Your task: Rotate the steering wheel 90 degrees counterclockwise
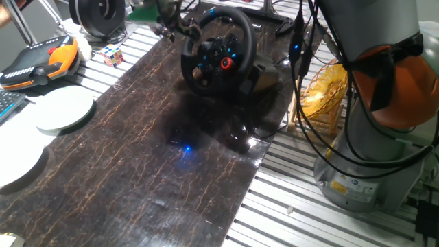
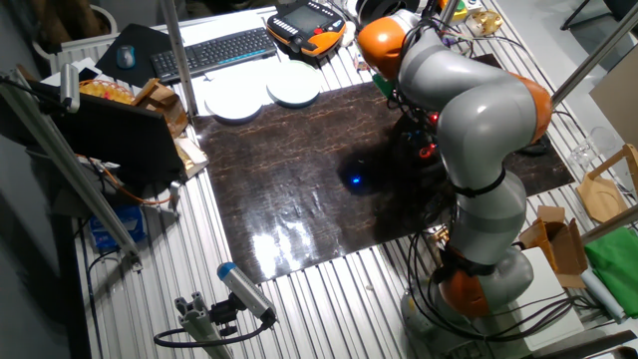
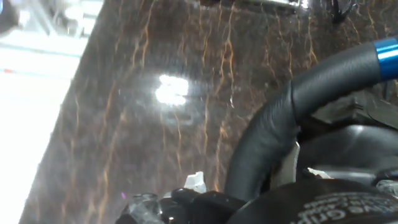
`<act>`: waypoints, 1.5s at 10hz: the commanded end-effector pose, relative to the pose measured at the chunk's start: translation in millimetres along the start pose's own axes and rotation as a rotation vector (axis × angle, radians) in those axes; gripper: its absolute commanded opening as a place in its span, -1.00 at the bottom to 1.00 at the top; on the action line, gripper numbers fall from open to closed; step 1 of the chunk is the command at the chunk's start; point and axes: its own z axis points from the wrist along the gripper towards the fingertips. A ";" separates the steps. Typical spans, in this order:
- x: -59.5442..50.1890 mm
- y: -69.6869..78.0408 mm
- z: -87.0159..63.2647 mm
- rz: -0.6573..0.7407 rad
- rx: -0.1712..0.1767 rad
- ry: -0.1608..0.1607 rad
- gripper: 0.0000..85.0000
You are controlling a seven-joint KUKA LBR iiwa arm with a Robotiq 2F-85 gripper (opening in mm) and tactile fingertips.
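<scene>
The black steering wheel stands on its base at the far end of the dark marbled mat; its hub shows blue-lit buttons and a red knob. My gripper comes down at the rim's upper left. In the hand view the thick rim, with its blue stripe at the upper right, runs down between my fingers at the bottom edge, and they are still wide open. In the other fixed view my arm hides the gripper and most of the wheel; only red glows show.
A Rubik's cube, an orange-black pendant and white discs lie left of the mat. A black spool with a white rim stands at the back left. The arm's base and a yellow mesh are on the right.
</scene>
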 end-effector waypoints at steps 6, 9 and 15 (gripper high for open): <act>-9.7 1.0 13.4 0.255 0.061 -0.015 0.62; -11.2 0.3 16.6 0.261 0.067 -0.017 0.20; -10.1 0.8 21.8 0.258 0.069 -0.027 0.04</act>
